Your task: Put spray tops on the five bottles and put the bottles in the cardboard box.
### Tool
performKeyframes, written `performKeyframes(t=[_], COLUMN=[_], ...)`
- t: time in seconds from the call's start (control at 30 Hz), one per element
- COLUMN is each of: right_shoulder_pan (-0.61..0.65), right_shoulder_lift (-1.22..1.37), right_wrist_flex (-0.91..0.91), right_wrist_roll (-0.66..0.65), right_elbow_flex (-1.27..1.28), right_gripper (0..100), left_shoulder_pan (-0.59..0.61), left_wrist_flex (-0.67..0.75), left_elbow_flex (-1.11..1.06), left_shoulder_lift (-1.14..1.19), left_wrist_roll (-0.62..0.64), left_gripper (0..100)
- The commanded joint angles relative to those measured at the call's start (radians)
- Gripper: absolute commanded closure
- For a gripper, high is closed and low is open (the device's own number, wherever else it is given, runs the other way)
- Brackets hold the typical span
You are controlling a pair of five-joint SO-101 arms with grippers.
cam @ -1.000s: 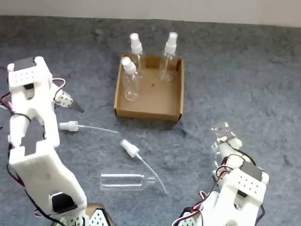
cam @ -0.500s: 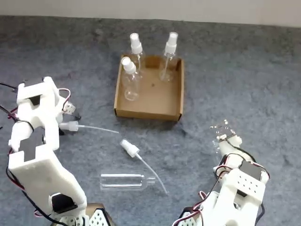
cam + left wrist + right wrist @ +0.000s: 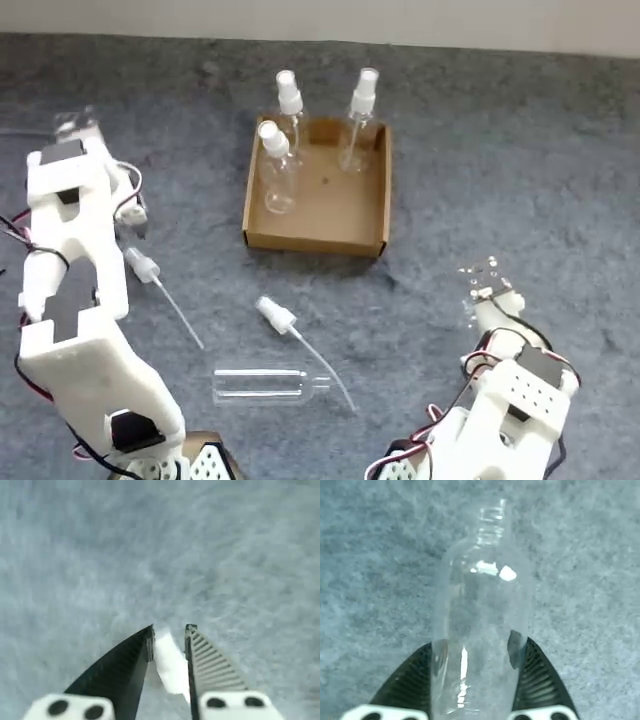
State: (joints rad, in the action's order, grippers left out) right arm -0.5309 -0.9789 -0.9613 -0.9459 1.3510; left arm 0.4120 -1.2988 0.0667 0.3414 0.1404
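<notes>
Three capped bottles [image 3: 279, 172] stand against the cardboard box's [image 3: 315, 241] far and left walls, and its near right corner is bare. Left of the box, the left gripper [image 3: 169, 630] is narrowly closed on one spray top [image 3: 170, 666]. On the box's near right, the right gripper [image 3: 476, 645] clamps an uncapped bottle [image 3: 482, 595]. On the open carpet in front of the box lie a second bottle [image 3: 265, 385] and a second spray top [image 3: 276, 315].

No readable txt, labels, brands, nos. or signs in any view. Box [image 3: 314, 240] walls plain brown, bottle [image 3: 480, 610] clear w/ no label, spray top [image 3: 169, 667] plain white.
</notes>
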Motion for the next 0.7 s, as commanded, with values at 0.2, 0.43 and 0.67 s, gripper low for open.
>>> performKeyframes(t=[0.2,0.43,0.67], right_shoulder_pan=[-0.159,-0.188,-0.151], right_shoulder_lift=[-0.027,-0.027,-0.027], right_wrist_flex=[0.148,0.15,0.151], right_wrist_roll=[-0.006,-0.008,-0.008], right_elbow_flex=[-0.022,-0.021,-0.021], right_gripper=[99.2,99.2,99.2], left_shoulder_pan=[-0.223,-0.186,-0.024], left_wrist_flex=[0.008,-0.198,-0.319], left_elbow_flex=[0.122,0.147,0.137], left_shoulder_lift=[-0.058,-0.07,-0.07], left_wrist_roll=[-0.552,0.1,0.242], left_gripper=[94,92,78])
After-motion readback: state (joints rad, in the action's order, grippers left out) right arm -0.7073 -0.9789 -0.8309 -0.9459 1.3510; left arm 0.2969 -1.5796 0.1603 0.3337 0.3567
